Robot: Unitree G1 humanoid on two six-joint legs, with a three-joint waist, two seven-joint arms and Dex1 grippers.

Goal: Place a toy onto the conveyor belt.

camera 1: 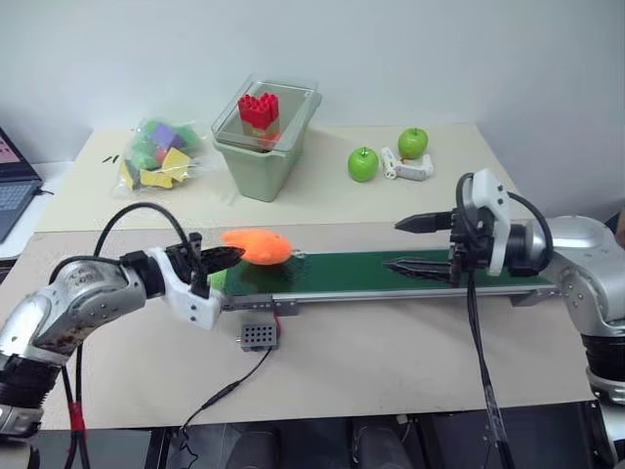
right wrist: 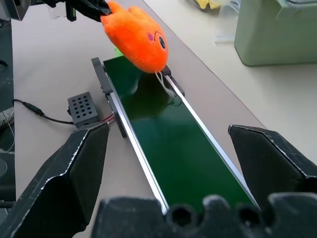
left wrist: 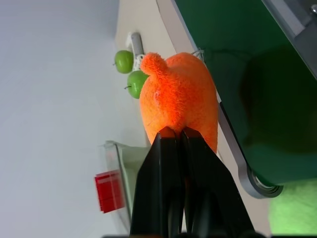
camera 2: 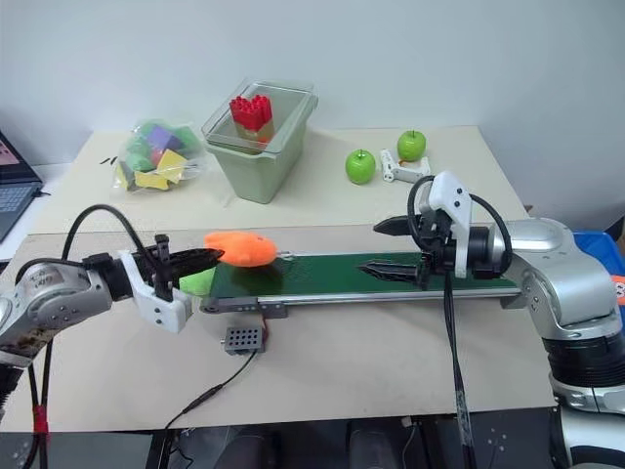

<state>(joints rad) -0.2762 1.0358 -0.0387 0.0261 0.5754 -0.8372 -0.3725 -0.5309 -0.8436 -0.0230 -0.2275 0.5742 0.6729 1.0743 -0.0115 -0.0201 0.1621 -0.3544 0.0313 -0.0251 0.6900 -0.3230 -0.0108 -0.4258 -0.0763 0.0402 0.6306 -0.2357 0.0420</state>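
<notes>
The bright orange soft plush toy [camera 1: 256, 246] hangs in the air just over the left end of the long dark green conveyor belt [camera 1: 391, 269]. It is not resting on the belt; its dark shadow lies on the green below it. The left gripper [camera 1: 227, 258] has its two black jaws squeezed tight on one end of the toy. The toy has a small dark eye on its side.

The right gripper [camera 1: 410, 244] hovers over the right part of the belt. Its jaws are spread wide apart and hold nothing. It points along the belt toward the toy.

A fuzzy lime-green plush [camera 2: 198, 281] lies on the tabletop [camera 1: 391, 362] just beside the left end of the belt, under the left gripper. A small grey box [camera 1: 258, 334] with a thin black cable sits near the front edge of the belt.

Farther back stand a pale green plastic bin [camera 1: 264, 147] with red blocks [camera 1: 259, 109] on top, two green apples [camera 1: 363, 164] with a small white thing [camera 1: 407, 166] between them, and a clear bag of coloured foam shapes [camera 1: 159, 154].
</notes>
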